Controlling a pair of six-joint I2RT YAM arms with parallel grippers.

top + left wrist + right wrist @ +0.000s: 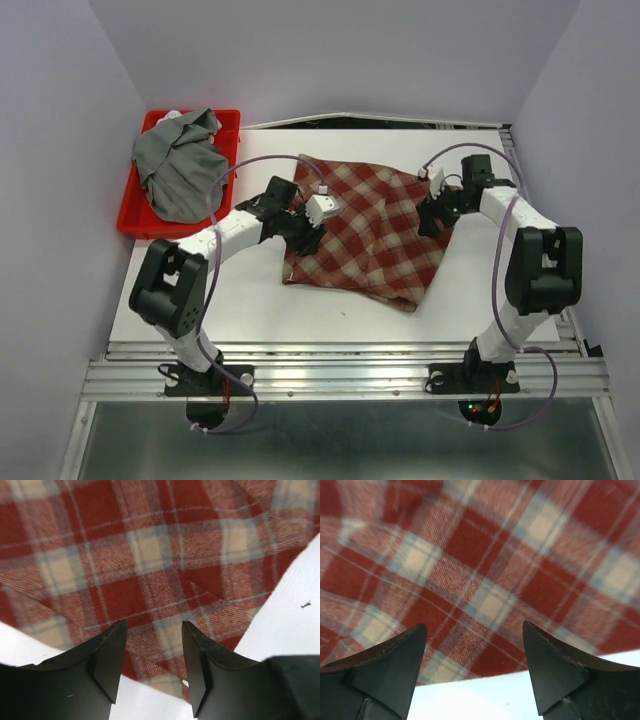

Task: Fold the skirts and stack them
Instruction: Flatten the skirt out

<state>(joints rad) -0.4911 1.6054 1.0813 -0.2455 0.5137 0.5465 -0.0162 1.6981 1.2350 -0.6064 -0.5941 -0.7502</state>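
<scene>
The red-and-cream plaid skirt (370, 230) lies spread flat on the white table, also filling the left wrist view (150, 560) and the right wrist view (485, 570). The grey pleated skirt (180, 160) lies crumpled in the red tray (135, 215) at the back left. My left gripper (308, 235) is open and empty over the plaid skirt's left edge (152, 630). My right gripper (432, 215) is open and empty over the skirt's right edge (475, 630).
The white table (250, 300) shows bare in front of the plaid skirt and to its left. Grey walls close in on both sides. A metal rail (340, 375) runs along the near edge by the arm bases.
</scene>
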